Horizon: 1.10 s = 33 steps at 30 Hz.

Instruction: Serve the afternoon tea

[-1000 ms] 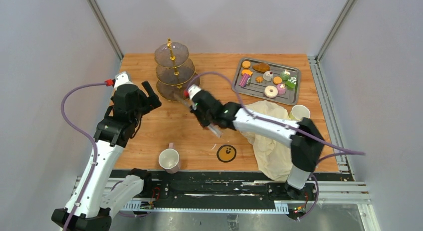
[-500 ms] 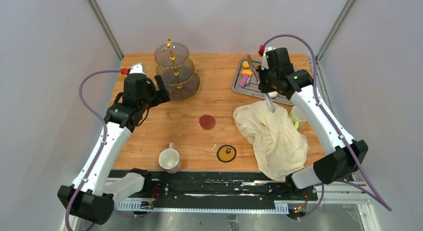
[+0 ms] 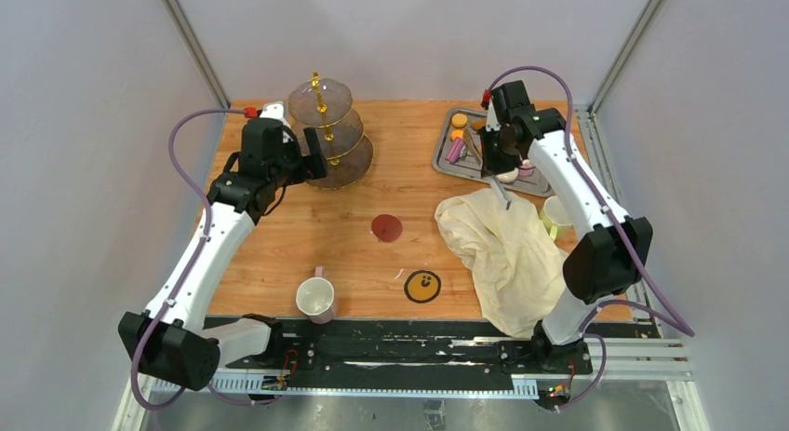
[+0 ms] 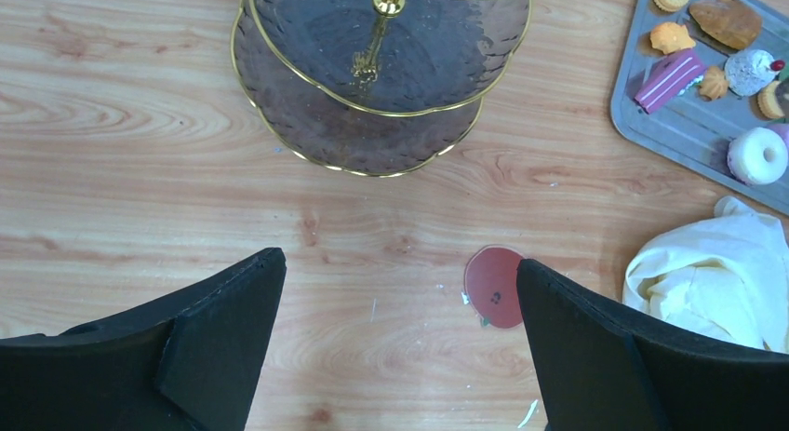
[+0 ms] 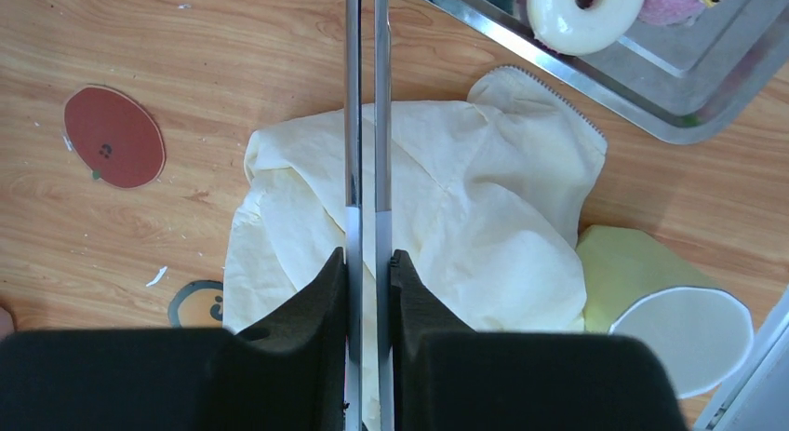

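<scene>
The three-tier smoky glass stand (image 3: 326, 133) with gold stem stands at the back left, its tiers bare; it also shows in the left wrist view (image 4: 372, 77). My left gripper (image 3: 312, 161) is open and empty just left of it (image 4: 400, 291). Small cakes, a white donut (image 5: 584, 5) and orange macarons (image 3: 459, 121) lie in the steel tray (image 3: 445, 163). My right gripper (image 3: 493, 152) is shut on steel tongs (image 5: 366, 124), whose tips hang over the tray's near edge. One pale mug (image 3: 315, 299) stands front left. Another mug (image 3: 559, 212) stands by the cloth.
A large cream cloth (image 3: 512, 249) lies crumpled at the right, partly against the right mug (image 5: 670, 329). A red round coaster (image 3: 386, 228) lies mid-table and a yellow smiley coaster (image 3: 422, 286) near the front edge. Frame posts stand at the back corners.
My right arm swung from mid-table to the tray with the tongs, leaving the red coaster on the wood. My left gripper moved back and right, closer to the stand.
</scene>
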{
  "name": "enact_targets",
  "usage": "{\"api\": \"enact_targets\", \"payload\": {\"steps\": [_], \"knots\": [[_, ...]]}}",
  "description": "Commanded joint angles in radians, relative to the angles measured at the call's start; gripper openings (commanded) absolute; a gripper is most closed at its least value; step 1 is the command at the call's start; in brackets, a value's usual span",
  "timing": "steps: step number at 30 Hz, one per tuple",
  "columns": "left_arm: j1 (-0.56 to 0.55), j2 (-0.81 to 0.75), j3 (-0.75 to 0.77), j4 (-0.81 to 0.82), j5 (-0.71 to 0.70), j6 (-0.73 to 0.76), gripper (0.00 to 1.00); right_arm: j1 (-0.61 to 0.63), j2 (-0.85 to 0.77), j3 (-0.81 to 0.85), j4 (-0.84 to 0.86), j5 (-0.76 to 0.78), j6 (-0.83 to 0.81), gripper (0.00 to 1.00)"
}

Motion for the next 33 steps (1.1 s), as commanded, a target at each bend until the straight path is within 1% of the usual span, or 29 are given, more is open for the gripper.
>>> {"api": "enact_targets", "payload": {"steps": [1,4,5,9,11,13,15,16,17,20,24,27,30,33], "knots": [[0.006,0.007,0.003,0.040,0.017,0.040,1.00,-0.033,0.046,0.050,-0.031,-0.039,0.047,0.14],[0.007,0.021,0.005,0.030,0.019,0.055,1.00,-0.053,0.068,0.050,-0.028,-0.051,0.065,0.13],[0.007,0.023,0.005,0.031,0.040,0.064,1.00,-0.061,0.078,0.052,-0.025,-0.068,0.067,0.12],[-0.007,0.048,0.019,0.055,0.224,0.104,1.00,-0.068,0.122,0.081,-0.024,-0.088,0.063,0.12],[-0.075,0.078,0.057,0.050,0.236,0.118,1.00,-0.068,0.140,0.089,-0.024,-0.080,0.067,0.12],[-0.192,0.132,0.123,0.041,0.209,0.140,1.00,-0.075,0.149,0.092,-0.023,-0.070,0.077,0.12],[-0.276,0.220,0.211,0.028,0.218,0.128,1.00,-0.090,0.148,0.091,-0.024,-0.062,0.085,0.13],[-0.292,0.280,0.248,0.028,0.240,0.109,1.00,-0.099,0.143,0.087,-0.022,-0.061,0.090,0.14],[-0.299,0.330,0.283,0.031,0.268,0.093,0.99,-0.110,0.136,0.079,-0.019,-0.063,0.093,0.14],[-0.304,0.473,0.377,0.033,0.284,0.064,0.98,-0.130,0.118,0.070,-0.013,-0.069,0.094,0.15],[-0.308,0.648,0.506,0.060,0.314,-0.014,0.93,-0.137,0.113,0.065,-0.008,-0.069,0.100,0.15],[-0.311,0.785,0.627,0.053,0.278,-0.046,0.89,-0.139,0.128,0.068,0.006,-0.066,0.112,0.15],[-0.322,0.937,0.799,-0.004,0.226,-0.032,0.86,-0.148,0.147,0.076,0.014,-0.072,0.118,0.15],[-0.332,1.074,0.925,-0.024,0.191,-0.024,0.82,-0.151,0.159,0.082,0.015,-0.073,0.115,0.14]]}}
